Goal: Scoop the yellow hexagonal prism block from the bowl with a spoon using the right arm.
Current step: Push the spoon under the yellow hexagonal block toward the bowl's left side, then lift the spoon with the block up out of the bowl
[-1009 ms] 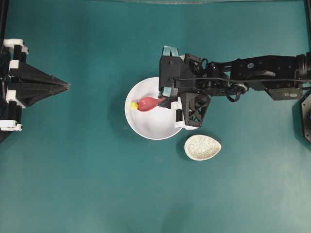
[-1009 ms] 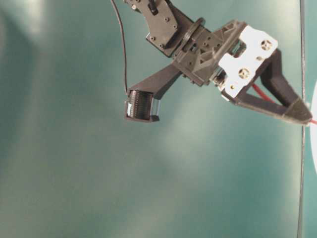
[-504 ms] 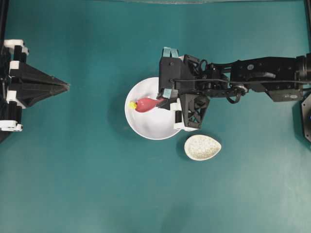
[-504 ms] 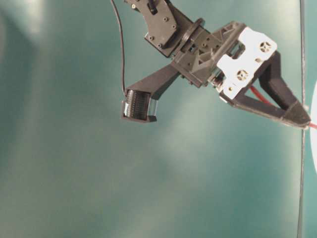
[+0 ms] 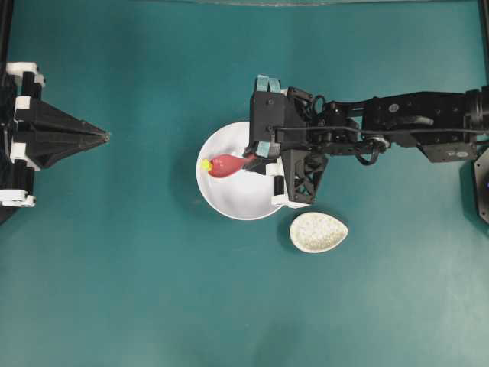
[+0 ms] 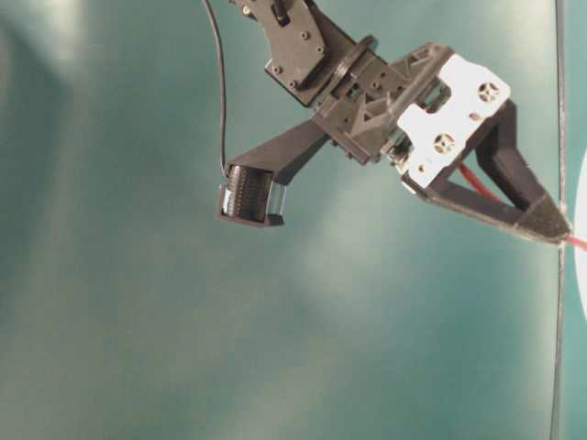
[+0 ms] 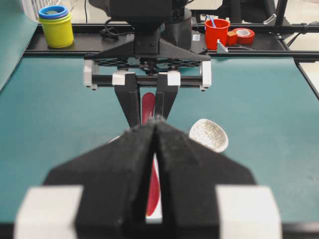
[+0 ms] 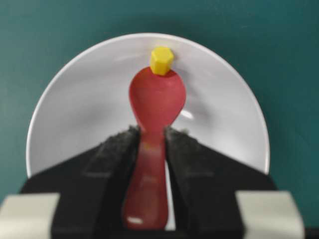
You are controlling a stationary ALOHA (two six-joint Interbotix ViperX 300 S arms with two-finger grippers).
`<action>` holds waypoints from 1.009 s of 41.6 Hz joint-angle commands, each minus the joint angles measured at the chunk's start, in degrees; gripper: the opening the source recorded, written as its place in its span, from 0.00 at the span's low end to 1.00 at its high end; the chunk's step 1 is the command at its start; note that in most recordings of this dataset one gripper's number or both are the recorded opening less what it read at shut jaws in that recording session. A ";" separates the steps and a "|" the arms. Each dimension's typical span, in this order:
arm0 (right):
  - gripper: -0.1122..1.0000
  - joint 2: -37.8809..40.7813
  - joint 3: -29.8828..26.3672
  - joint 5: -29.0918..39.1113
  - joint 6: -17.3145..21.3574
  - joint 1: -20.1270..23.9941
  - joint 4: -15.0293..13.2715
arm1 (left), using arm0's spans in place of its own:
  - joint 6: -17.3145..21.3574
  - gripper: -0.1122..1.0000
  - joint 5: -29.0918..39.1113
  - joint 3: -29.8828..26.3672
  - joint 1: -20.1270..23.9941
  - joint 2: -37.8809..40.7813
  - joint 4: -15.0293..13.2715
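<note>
The yellow hexagonal prism block (image 5: 205, 164) lies in the white bowl (image 5: 229, 205) near its left rim, touching the tip of the pink-red spoon (image 5: 224, 165). My right gripper (image 5: 250, 160) is shut on the spoon's handle and holds it over the bowl. In the right wrist view the block (image 8: 161, 60) sits at the front edge of the scoop (image 8: 157, 97), close to the bowl's far wall (image 8: 75, 109), and the gripper (image 8: 151, 132) clamps the handle. My left gripper (image 5: 105, 136) is shut and empty at the far left, also seen in the left wrist view (image 7: 156, 121).
A small speckled beige dish (image 5: 318, 232) lies just right of and below the bowl, under the right arm. In the left wrist view, a yellow cup stack (image 7: 56, 27) and a red cup (image 7: 217, 33) stand beyond the table's far edge.
My right gripper has slid the spoon a little to the left across the bowl. The block has moved left with the spoon's tip, toward the rim. The left arm has not moved.
</note>
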 commanded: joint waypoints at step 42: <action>0.32 -4.75 -0.26 -2.11 0.09 1.93 0.09 | 0.00 0.10 -0.18 -0.35 -0.09 0.44 0.18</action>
